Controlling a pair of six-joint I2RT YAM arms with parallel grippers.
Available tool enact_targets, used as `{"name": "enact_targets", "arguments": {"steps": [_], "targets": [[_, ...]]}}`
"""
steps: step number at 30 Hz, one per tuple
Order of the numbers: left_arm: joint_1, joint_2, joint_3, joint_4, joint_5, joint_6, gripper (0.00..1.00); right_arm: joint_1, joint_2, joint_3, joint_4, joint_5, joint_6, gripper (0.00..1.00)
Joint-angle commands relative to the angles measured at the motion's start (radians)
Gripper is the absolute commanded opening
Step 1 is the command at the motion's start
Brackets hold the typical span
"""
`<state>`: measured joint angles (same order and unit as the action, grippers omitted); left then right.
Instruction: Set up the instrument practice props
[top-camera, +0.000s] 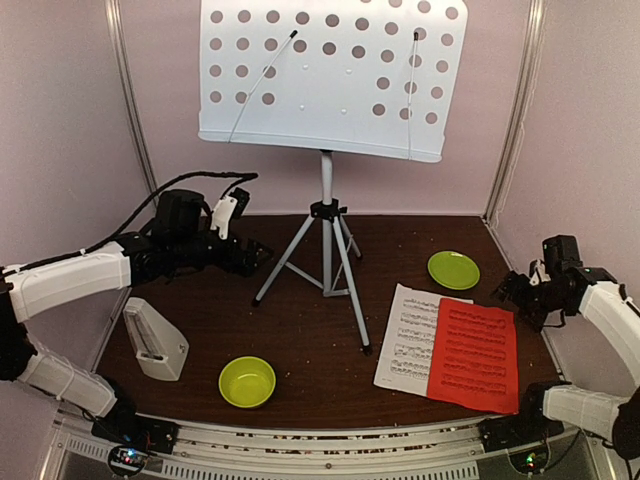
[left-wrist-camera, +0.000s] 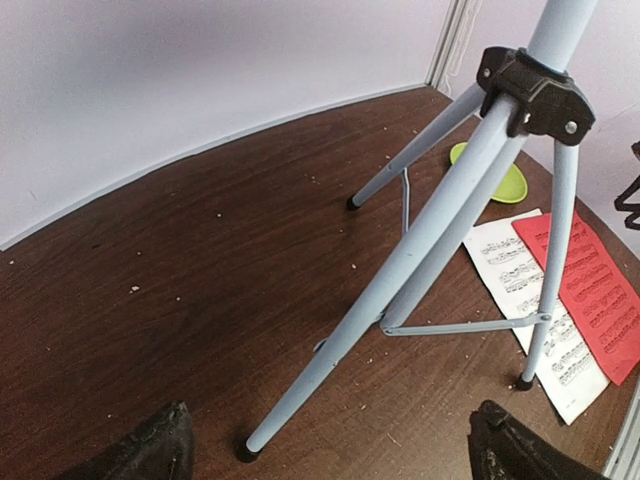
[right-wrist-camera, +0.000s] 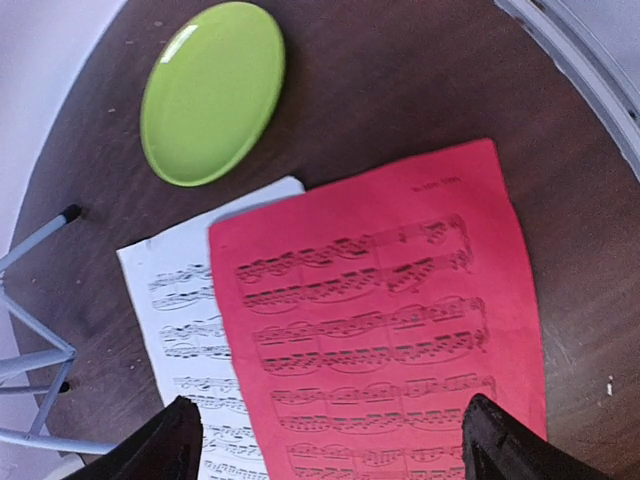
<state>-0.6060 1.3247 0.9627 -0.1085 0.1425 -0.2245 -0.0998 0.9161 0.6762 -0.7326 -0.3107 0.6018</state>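
The pale perforated music stand stands upright at the back centre on its tripod legs. The red sheet lies flat at the front right and partly covers the white sheet. The pale-grey metronome stands at the front left. My left gripper is open just left of the tripod. In the left wrist view the near leg runs down between its spread fingers, untouched. My right gripper hovers open over the red sheet and white sheet, holding nothing.
A lime-green bowl sits at the front centre-left. A flat green plate lies behind the sheets, right of the tripod. Pale walls with corner posts close in the back and both sides. A metal rail runs along the near table edge.
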Motion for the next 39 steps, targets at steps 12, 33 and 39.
{"name": "enact_targets", "arguments": {"steps": [12,33,39], "targets": [[-0.043,0.031,-0.001,0.036,0.139,0.105,0.98,-0.203,0.192,-0.097,0.06,0.082,0.043,0.94],[-0.192,0.049,-0.054,0.04,0.146,0.17,0.9,-0.202,0.422,-0.304,0.579,-0.36,0.134,0.57],[-0.306,0.11,0.0,-0.012,0.117,0.245,0.83,-0.196,0.447,-0.314,0.589,-0.416,0.129,0.53]]}}
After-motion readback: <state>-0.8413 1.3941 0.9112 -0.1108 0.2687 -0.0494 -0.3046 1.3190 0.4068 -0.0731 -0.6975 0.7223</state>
